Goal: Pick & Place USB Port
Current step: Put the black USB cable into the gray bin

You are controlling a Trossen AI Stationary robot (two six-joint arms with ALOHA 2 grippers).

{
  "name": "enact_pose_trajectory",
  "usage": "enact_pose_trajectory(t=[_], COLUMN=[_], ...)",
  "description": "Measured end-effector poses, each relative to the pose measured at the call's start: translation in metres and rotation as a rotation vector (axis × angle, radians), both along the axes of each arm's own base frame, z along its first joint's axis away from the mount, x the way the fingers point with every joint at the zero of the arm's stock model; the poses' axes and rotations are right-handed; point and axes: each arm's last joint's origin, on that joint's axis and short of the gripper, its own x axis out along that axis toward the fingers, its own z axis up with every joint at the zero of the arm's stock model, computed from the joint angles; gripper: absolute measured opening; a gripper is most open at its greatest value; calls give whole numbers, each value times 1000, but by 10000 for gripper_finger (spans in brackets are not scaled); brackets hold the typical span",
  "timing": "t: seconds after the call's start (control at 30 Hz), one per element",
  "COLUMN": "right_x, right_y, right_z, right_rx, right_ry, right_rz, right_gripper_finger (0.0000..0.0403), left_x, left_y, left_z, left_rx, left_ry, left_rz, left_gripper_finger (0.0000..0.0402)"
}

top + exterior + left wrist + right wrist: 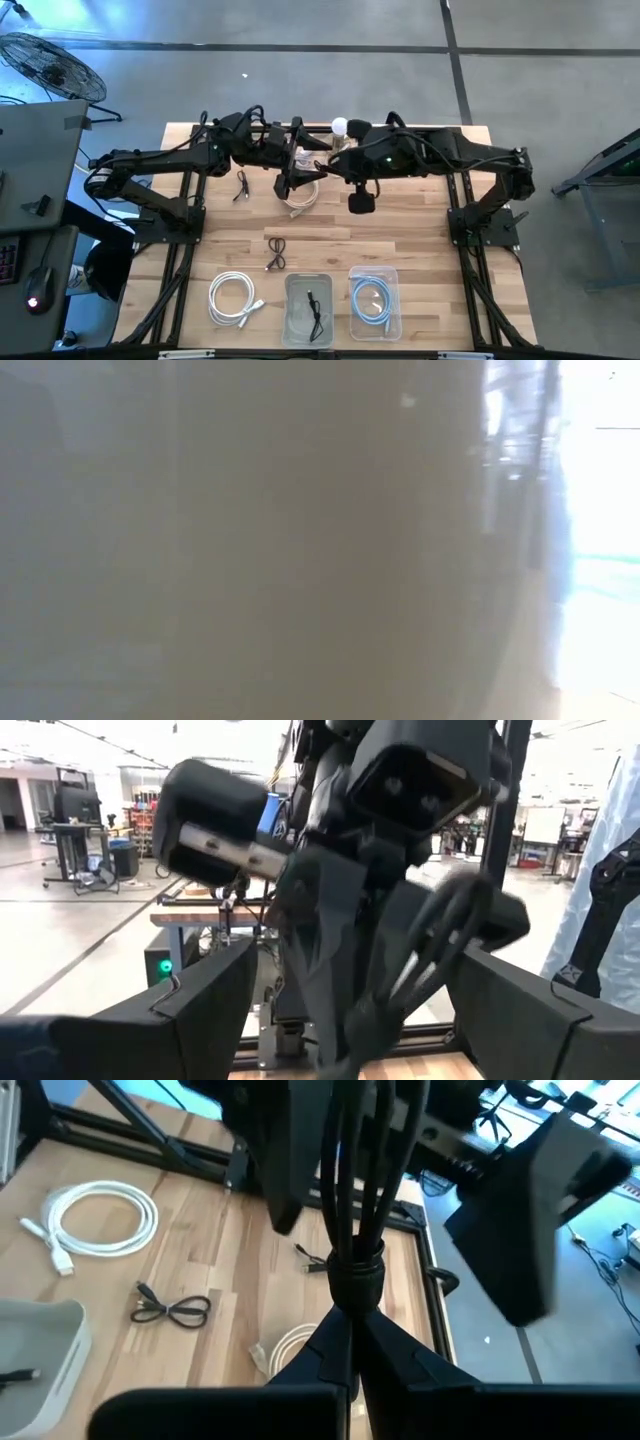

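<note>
The right gripper (352,1316) is seen with its two fingers brought together into a narrow V, pinched on the tied waist of a bundled black USB cable (356,1230). The bundle is made up of several parallel black strands bound by a black wrap just beyond the fingertips. Its long axis is carried straight on from the fingers, pointing away from the wrist, and it is held off the table (420,250) over the far middle. The left gripper (292,178) is found just beside it, facing it, with its fingers spread wide and the free end of the bundle between them. A loosely coiled pale cable (303,197) is laid on the wood beneath the two grippers. Nearer the front edge, a white coiled cable (232,298), a clear bin (292,300) with a black cable and a second bin (394,300) with a blue cable are set in a row.
</note>
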Motion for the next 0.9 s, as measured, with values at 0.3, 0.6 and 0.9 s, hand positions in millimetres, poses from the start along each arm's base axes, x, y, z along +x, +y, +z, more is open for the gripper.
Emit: enact_pose_trajectory(t=[0.3,0.6,0.9], right_x=[8,8,7], right_y=[0,0,1], right_z=[-7,-7,-6], right_rx=[-23,-29,-3], right_ry=[23,25,19], right_rz=[8,0,-12], right_gripper_finger=[0,0,24], left_x=[0,0,-1], left_y=[0,0,-1], left_z=[-2,-3,-2], left_rx=[29,103,117], left_ry=[12,13,7], left_rz=[5,5,-4], left_gripper_finger=[242,10,4])
